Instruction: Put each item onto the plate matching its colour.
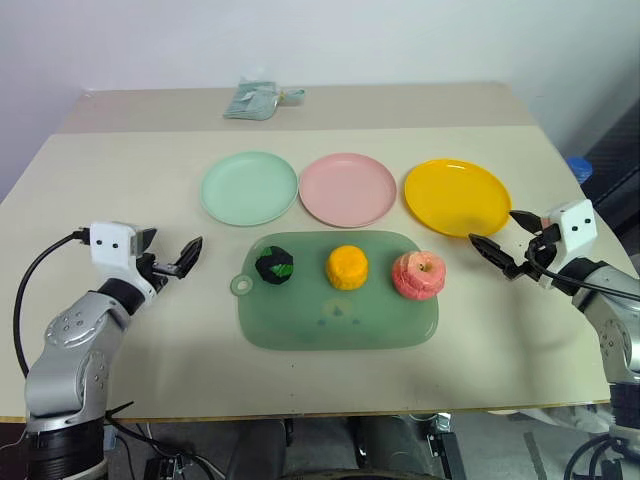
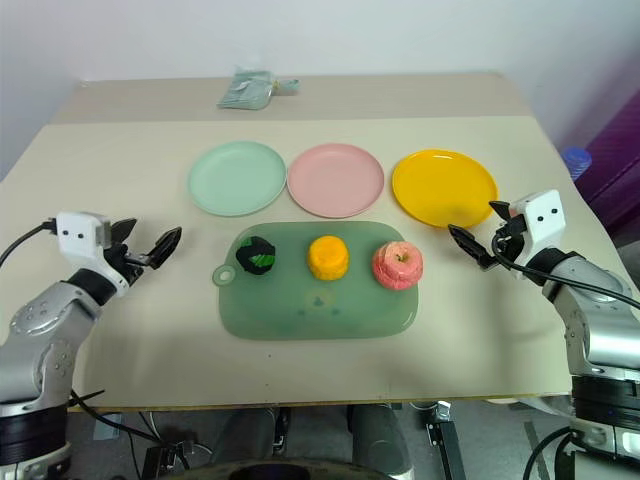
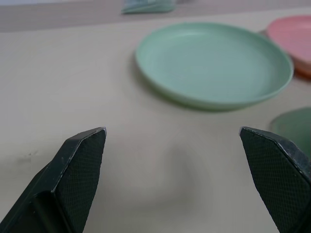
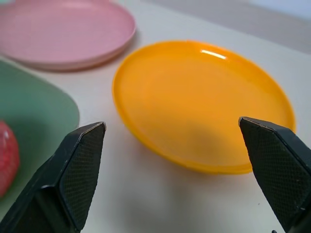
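Note:
Three toy foods sit in a row on a translucent green board (image 1: 300,325): a dark green-black ball (image 1: 274,266), a squat orange fruit (image 1: 347,267) and a pink-red apple (image 1: 418,275). Behind the board lie three bare plates: mint green (image 1: 249,187), pink (image 1: 347,188) and yellow (image 1: 457,196). My left gripper (image 1: 171,254) hovers open over the table left of the board, facing the mint green plate (image 3: 214,63). Open too, my right gripper (image 1: 511,243) hangs right of the apple, by the near edge of the yellow plate (image 4: 204,102).
A small pale green packet (image 1: 258,100) lies near the table's far edge. The board has a ring tab (image 1: 242,286) on its left end. A black cable (image 1: 40,270) loops beside my left arm. Bare tabletop stretches on both sides of the board.

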